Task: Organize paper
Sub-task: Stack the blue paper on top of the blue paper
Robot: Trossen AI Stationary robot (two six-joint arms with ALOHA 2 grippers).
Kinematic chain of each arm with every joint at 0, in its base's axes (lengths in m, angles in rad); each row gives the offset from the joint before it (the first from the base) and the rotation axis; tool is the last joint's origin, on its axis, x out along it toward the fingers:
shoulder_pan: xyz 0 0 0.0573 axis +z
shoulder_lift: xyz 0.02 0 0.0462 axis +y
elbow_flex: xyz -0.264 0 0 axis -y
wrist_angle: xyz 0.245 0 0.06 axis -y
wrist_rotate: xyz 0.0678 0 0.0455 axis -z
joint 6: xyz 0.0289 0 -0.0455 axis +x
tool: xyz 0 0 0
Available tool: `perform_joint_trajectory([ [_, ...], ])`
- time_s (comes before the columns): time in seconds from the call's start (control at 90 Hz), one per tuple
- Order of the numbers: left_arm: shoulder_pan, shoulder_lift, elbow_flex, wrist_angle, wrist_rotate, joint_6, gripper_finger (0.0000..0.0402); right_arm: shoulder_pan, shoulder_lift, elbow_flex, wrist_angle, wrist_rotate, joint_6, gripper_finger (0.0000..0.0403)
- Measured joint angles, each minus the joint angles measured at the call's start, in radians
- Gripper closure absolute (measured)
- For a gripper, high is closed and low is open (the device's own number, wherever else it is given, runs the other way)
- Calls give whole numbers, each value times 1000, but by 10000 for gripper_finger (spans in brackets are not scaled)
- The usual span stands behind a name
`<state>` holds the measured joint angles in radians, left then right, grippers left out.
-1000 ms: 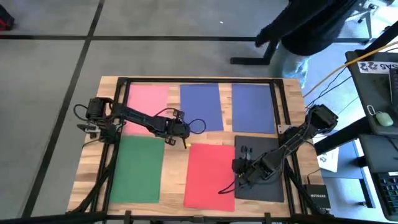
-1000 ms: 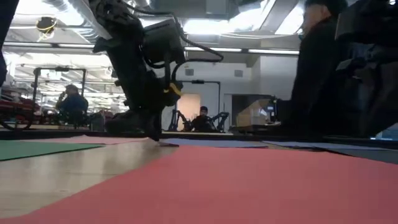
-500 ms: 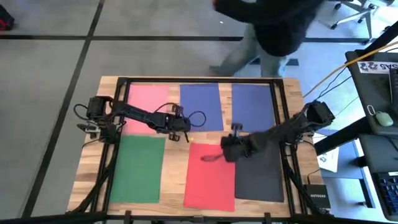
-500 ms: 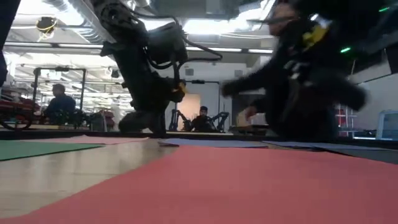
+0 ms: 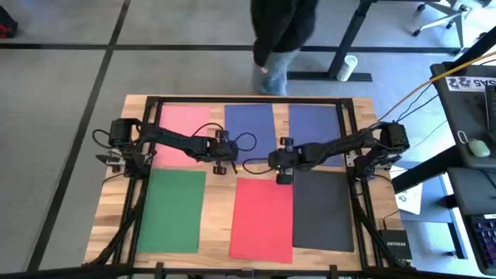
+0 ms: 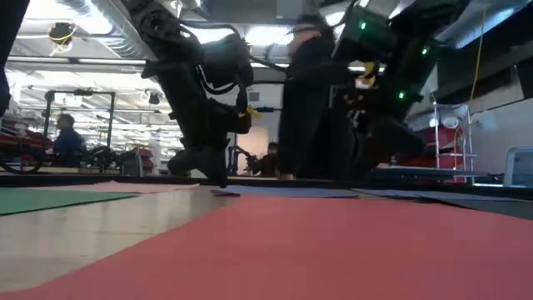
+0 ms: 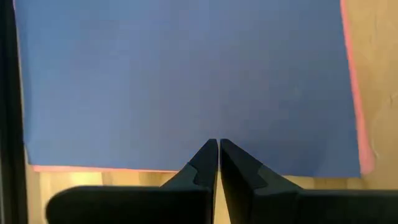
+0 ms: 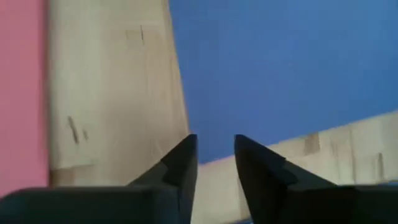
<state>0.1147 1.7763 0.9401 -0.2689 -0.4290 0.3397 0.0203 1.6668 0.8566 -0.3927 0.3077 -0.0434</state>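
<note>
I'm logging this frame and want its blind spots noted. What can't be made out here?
- Left gripper: whether its shut tips touch the blue sheet; the fingers hide the contact.
- Low view: a passing person is blurred, and the right arm is blurred too.
- High view: the person is cut off by the top edge.

A pink sheet (image 7: 368,149) shows only as slivers beneath the blue sheet (image 7: 186,81).

At least 7 paper sheets (image 5: 251,131), 2 arms (image 5: 172,140).
</note>
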Motion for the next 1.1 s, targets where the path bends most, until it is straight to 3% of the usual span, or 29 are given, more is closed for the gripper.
perform_joint_trajectory([
  [0.222,19,0,0,-3,1,10,401,-8,86,5,10,-1,-34,297],
  [0.922,18,0,0,-9,49,12,401,-22,97,1,63,65,-32,298],
  [1.1,18,0,0,-11,49,12,401,-22,98,1,64,58,-33,335],
])
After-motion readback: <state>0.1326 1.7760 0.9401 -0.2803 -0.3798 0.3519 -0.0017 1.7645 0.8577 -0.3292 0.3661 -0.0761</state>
